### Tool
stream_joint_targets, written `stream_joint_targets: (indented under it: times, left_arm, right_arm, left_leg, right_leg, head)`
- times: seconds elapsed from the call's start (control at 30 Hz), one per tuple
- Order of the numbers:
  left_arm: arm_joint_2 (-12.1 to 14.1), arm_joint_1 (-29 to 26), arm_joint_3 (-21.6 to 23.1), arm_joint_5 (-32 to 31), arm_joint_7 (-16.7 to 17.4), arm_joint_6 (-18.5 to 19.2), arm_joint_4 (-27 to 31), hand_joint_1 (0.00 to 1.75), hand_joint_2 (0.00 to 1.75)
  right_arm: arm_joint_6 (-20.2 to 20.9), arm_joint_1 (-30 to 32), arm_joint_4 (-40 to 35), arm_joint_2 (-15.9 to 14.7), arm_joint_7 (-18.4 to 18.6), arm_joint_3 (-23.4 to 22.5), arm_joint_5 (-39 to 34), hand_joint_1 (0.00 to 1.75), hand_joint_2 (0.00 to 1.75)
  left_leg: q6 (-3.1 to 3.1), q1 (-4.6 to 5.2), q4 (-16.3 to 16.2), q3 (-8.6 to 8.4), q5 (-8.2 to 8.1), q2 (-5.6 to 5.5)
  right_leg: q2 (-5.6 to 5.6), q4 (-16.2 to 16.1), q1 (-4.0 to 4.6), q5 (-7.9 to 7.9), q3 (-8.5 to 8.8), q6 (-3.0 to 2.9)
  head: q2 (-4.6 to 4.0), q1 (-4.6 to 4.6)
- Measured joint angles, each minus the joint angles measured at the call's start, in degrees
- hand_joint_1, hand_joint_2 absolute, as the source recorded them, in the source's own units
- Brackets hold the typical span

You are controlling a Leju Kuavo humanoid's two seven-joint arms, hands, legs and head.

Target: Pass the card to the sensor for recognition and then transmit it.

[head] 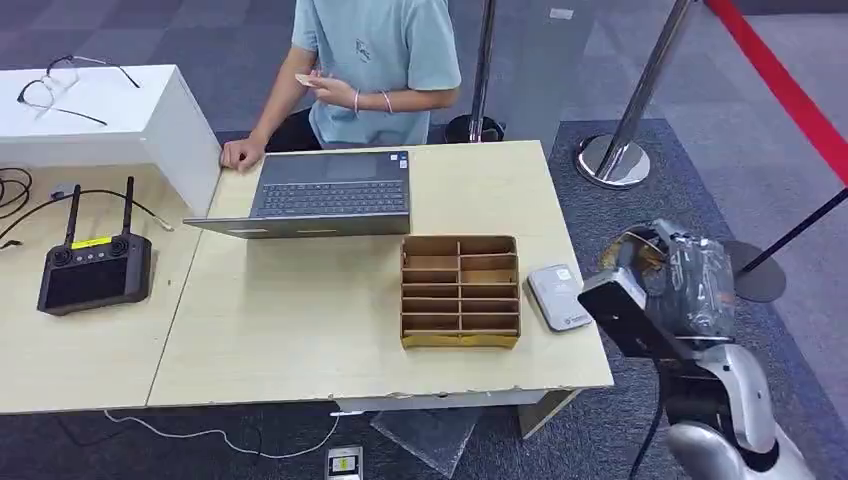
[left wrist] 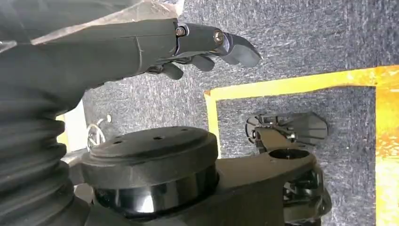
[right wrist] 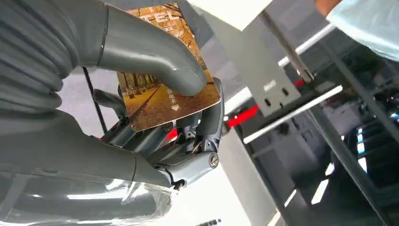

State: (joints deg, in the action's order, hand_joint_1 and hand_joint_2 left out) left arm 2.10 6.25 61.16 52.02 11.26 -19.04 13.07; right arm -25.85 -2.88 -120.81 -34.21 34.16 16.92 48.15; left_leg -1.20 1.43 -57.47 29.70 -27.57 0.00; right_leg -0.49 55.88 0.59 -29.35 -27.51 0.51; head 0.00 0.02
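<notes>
My right hand (right wrist: 188, 141) pinches a brown-orange card (right wrist: 160, 101) printed with a tree-lined path, the thumb pressed on its face and the darker fingers behind it. Seen from the head, that right hand (head: 668, 272) is raised off the table's right edge, just right of the small grey-white sensor (head: 560, 296) lying flat on the tabletop. The card's face is partly hidden there. My left hand (left wrist: 188, 42) hangs over the carpet with its fingers apart and nothing in them.
A cardboard divider box (head: 460, 290) stands left of the sensor, behind it an open laptop (head: 325, 195). A person (head: 375, 60) sits across the table holding a small card. A black controller (head: 95, 270) lies far left. Metal stanchions (head: 625, 140) stand at the back right.
</notes>
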Motion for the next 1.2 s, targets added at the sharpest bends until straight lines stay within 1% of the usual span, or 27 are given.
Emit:
stream_joint_targets:
  times: [0.17, 0.33, 0.43, 0.63, 0.8, 0.93, 1.2]
  left_arm:
    - [-0.02, 0.05, 0.00, -0.35, -1.03, 0.02, 0.00, 0.00, 1.75]
    - [-0.09, 0.10, 0.00, -0.50, -1.73, 0.20, 0.00, 0.00, 1.75]
    - [-0.20, 0.13, 0.02, -0.59, -1.73, 0.35, 0.00, 0.00, 1.75]
    - [-0.55, 0.22, 0.07, -1.09, -1.55, 0.87, 0.00, 0.00, 1.75]
    - [-0.83, 0.28, 0.39, -1.64, -1.07, 1.20, 0.00, 0.00, 1.75]
    - [-1.01, 0.29, 1.05, -2.23, -0.85, 1.55, 0.00, 0.00, 1.75]
    - [-1.27, 0.42, 1.73, -3.08, -1.16, 1.64, 0.00, 0.00, 1.75]
  right_arm:
    - [6.68, -3.88, -2.12, -1.15, 0.31, -0.72, 2.64, 1.75, 1.75]
    - [11.66, -10.32, -2.88, -1.51, 0.26, 0.04, 3.87, 1.75, 1.75]
    - [13.66, -14.46, -2.88, -1.46, 0.20, 1.75, 3.87, 1.75, 1.75]
    - [16.67, -20.64, -2.29, -0.76, 0.31, 6.17, 2.97, 1.75, 1.75]
    - [18.33, -25.05, -0.30, 0.40, 0.87, 10.23, 1.73, 1.75, 1.75]
    - [18.60, -27.34, 2.85, 1.44, 1.68, 13.21, 2.10, 1.75, 1.75]
    - [13.92, -27.85, 11.35, 3.67, 2.45, 17.16, 7.48, 1.75, 1.75]
  left_leg:
    - [0.00, 0.00, 0.00, -0.05, 0.00, 0.02]
    - [0.00, -0.01, 0.00, -0.04, 0.01, 0.02]
    - [0.00, -0.01, 0.01, -0.03, 0.01, 0.00]
    - [0.00, -0.01, 0.01, 0.00, 0.00, -0.01]
    - [0.00, -0.01, 0.01, 0.01, 0.01, -0.01]
    - [0.00, -0.01, 0.01, 0.01, 0.01, -0.01]
    - [0.00, -0.01, 0.01, 0.03, 0.00, -0.05]
  right_leg:
    - [0.00, 0.00, 0.01, 0.01, 0.04, 0.00]
    - [0.00, 0.01, 0.01, 0.00, 0.06, -0.01]
    - [-0.01, 0.01, 0.01, 0.00, 0.06, 0.00]
    - [-0.01, 0.02, 0.02, 0.00, 0.05, 0.00]
    - [-0.01, 0.02, 0.02, 0.00, 0.04, 0.00]
    - [-0.01, 0.02, 0.02, 0.00, 0.05, 0.00]
    - [-0.03, 0.02, 0.01, 0.00, 0.03, 0.00]
  head:
    - [0.00, -0.02]
    - [0.00, 0.00]
    - [0.00, 0.00]
    - [0.00, 0.00]
    - [0.00, 0.00]
    - [0.00, -0.02]
    - [0.00, 0.00]
